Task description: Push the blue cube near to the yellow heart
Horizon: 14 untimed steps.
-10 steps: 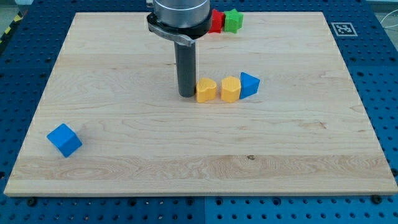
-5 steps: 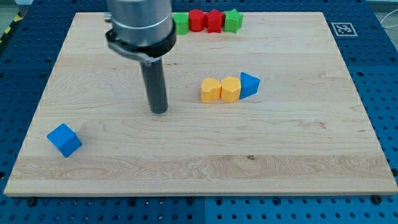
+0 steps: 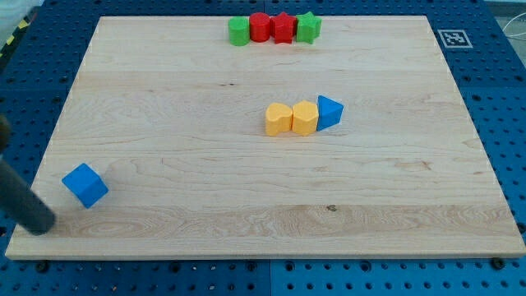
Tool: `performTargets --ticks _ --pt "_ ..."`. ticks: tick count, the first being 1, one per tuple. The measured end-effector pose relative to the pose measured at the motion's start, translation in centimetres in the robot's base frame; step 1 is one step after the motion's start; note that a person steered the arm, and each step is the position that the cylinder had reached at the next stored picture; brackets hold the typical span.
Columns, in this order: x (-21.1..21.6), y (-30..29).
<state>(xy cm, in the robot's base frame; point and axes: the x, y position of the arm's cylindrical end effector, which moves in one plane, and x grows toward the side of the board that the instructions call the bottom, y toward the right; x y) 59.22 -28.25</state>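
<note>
Tip at the board's lower left, just beside the blue cube.

My tip (image 3: 39,226) is a bare rod end, holding nothing, resting just to the view's left and below the blue cube (image 3: 85,185); contact cannot be confirmed. The yellow heart (image 3: 278,119) sits well apart toward the centre, touching a yellow block (image 3: 305,118), which touches a blue triangular block (image 3: 329,112). Along the wooden board's (image 3: 164,99) top edge: green block (image 3: 238,31), red block (image 3: 260,26), red star-like block (image 3: 283,28), green block (image 3: 308,27).
</note>
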Motion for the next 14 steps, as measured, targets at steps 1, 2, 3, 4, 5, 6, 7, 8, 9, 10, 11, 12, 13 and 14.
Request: performTargets --ticks 1,2,3,4,5,6,7,8,9,10,11,12,13,14 --pt "-1.9 -2.1" --pt "-2.1 -1.2" --pt "-2.4 0.2" --pt "-4.9 2.2" --pt "-6.0 4.9" --pt "-6.0 8.1" --pt "-5.3 9.2" --pt "-3.6 9.2" --pt "-3.0 10.5" --pt "-3.2 12.6" --pt "-3.8 14.4" --pt "-4.3 15.9" --pt "-5.5 17.5" --pt "-6.9 18.8"
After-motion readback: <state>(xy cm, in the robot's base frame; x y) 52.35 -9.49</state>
